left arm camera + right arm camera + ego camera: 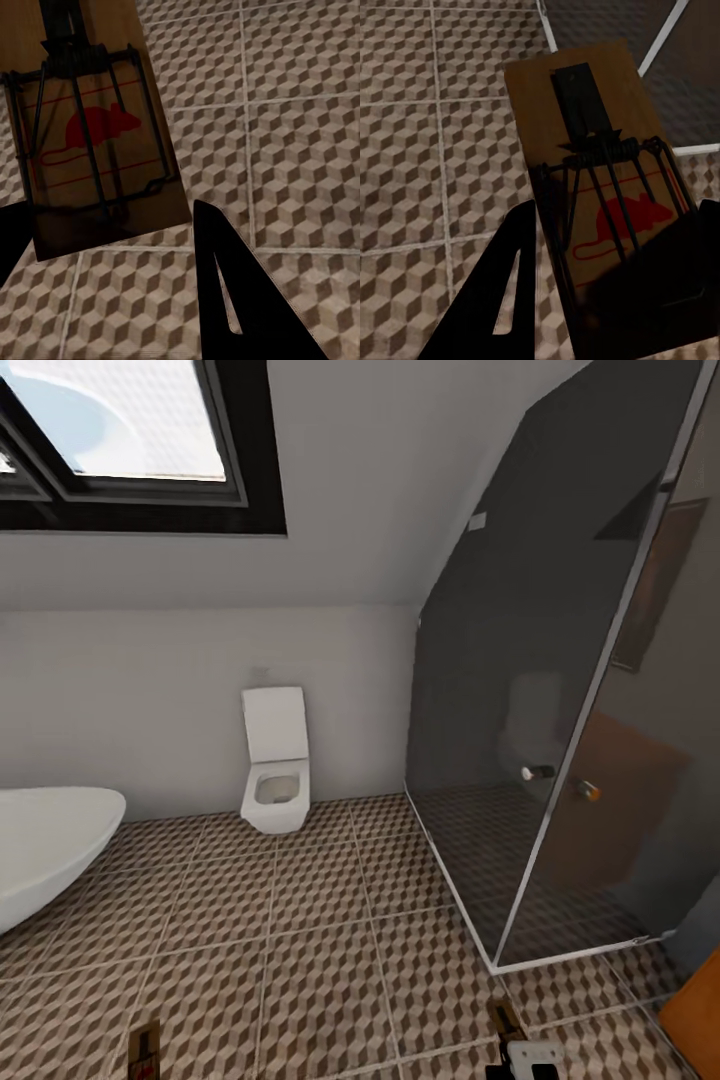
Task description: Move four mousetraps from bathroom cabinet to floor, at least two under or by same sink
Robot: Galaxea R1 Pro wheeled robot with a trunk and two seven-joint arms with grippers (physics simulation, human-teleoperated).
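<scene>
Each of my grippers carries one mousetrap above the bathroom floor. In the left wrist view the tan mousetrap, with black wire and a red mouse print, sits between the dark fingers of my left gripper, which is shut on it. My right gripper is shut on a second mousetrap. Both traps peek in at the head view's lower edge, the left one and the right one. The sink is out of view.
A white toilet stands against the far wall. A white bathtub juts in at the left. A dark glass shower enclosure fills the right. An orange-brown wooden corner, perhaps the cabinet, shows at the lower right.
</scene>
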